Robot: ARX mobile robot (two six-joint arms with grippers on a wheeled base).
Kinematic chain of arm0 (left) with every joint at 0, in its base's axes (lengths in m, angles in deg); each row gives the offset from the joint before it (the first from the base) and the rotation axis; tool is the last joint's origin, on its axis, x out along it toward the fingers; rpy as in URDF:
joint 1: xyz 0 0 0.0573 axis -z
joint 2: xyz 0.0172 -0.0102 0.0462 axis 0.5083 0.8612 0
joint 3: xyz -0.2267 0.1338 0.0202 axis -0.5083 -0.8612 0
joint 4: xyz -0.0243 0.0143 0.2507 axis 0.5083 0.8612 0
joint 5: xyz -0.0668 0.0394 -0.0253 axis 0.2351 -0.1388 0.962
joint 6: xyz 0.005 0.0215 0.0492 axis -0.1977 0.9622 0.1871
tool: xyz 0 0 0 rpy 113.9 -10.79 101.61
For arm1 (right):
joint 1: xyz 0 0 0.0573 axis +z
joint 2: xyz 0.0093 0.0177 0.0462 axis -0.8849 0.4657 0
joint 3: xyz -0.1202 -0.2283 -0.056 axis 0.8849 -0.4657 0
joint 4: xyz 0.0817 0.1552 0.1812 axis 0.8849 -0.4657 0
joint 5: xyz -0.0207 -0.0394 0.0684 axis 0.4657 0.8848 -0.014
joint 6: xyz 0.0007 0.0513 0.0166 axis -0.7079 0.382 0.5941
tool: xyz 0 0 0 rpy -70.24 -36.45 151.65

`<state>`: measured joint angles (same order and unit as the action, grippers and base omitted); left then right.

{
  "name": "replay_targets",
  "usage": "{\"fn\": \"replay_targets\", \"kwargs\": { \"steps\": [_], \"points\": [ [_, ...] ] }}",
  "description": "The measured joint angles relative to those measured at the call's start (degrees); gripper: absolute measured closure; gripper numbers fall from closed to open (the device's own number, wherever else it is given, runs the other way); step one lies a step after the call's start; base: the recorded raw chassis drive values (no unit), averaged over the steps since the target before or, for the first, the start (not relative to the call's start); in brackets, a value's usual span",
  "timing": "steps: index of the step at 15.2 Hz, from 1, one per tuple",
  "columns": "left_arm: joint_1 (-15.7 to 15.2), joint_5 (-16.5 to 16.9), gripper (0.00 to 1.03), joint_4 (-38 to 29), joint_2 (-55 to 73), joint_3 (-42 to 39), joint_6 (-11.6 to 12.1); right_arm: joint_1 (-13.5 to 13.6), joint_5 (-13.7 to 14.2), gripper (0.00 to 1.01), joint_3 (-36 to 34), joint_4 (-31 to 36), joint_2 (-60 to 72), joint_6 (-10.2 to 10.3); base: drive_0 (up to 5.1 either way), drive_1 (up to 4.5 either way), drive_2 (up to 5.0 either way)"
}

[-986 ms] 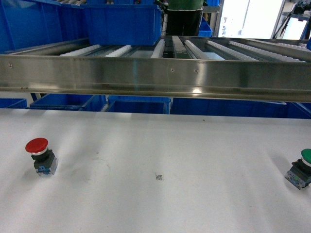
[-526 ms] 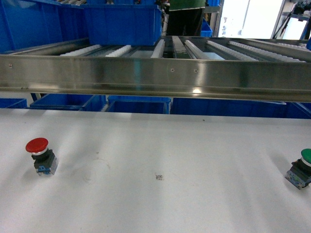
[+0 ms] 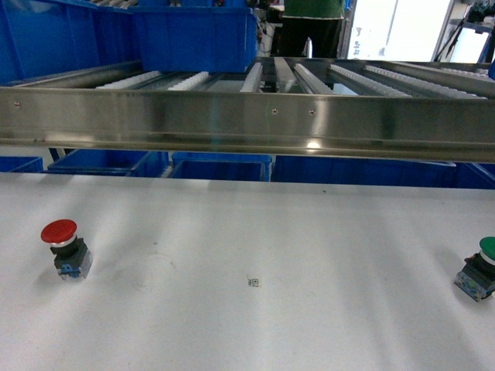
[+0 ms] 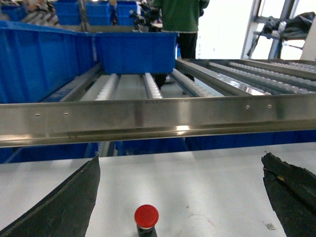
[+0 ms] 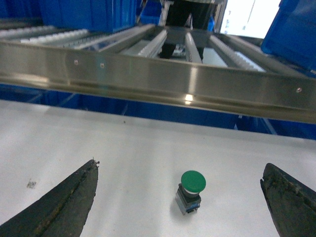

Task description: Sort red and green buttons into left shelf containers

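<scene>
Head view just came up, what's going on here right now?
Nothing is held yet. The red button stands on the white table at the left, the green button at the far right edge, both upright. Each wrist view shows an open hand short of its own button: left hand pointing toward the red, right hand toward the green. The large blue bins sit up on the roller shelf at the left. A person in green stands behind the shelf.

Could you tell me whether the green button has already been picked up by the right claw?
No, the green button stands on the white table, apart from the open right claw, whose fingers are still well above the table.
</scene>
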<state>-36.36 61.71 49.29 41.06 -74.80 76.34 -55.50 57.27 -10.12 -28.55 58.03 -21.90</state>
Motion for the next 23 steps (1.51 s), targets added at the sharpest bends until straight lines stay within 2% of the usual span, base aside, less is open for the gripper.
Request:
{"fn": "replay_targets", "kwargs": {
  "steps": [2,4,6,8,9,10,12,14,18,21,23],
  "points": [
    [0.8,0.5,0.05,0.3,4.4,2.5,0.4,-0.5,-0.3,0.03,1.6,1.7,4.2,-0.2,0.0,0.00,0.0],
    [2.7,1.1,0.05,1.3,17.2,9.1,2.0,-1.6,-0.7,0.03,6.9,3.1,15.6,-1.2,0.0,0.00,0.0],
    [3.8,0.7,0.05,2.9,26.4,16.7,2.6,-2.9,-2.0,0.03,13.4,1.2,25.1,-2.1,0.0,0.00,0.0],
    [4.6,-0.2,0.05,4.7,31.0,22.1,3.4,-3.6,-4.7,0.03,19.5,-3.8,32.4,-2.7,0.0,0.00,0.0],
    [6.5,0.8,0.05,5.6,32.1,24.4,3.4,-6.2,-8.6,0.03,29.6,-13.2,43.1,-4.6,0.0,0.00,0.0],
    [6.5,0.9,0.05,5.7,32.0,24.4,3.4,-9.9,-10.4,0.03,38.0,-20.4,49.9,-8.4,0.0,0.00,0.0],
    [6.4,0.7,0.05,5.7,32.0,24.4,3.3,-11.0,-12.6,0.03,41.0,-23.9,53.0,-9.7,0.0,0.00,0.0],
    [6.4,0.7,0.05,5.7,32.0,24.4,3.4,-12.1,-13.7,0.03,42.5,-26.4,55.5,-10.6,0.0,0.00,0.0],
    [6.4,0.7,0.05,5.6,32.0,24.4,3.3,-13.6,-14.1,0.03,46.2,-28.4,60.7,-12.3,0.0,0.00,0.0],
    [6.4,0.7,0.05,5.7,32.0,24.4,3.4,-13.5,-14.4,0.03,48.3,-29.2,63.1,-13.4,0.0,0.00,0.0],
    [6.4,0.7,0.05,5.7,32.0,24.4,3.3,-13.4,-14.3,0.03,48.7,-28.7,64.8,-13.5,0.0,0.00,0.0]
  ]
}}
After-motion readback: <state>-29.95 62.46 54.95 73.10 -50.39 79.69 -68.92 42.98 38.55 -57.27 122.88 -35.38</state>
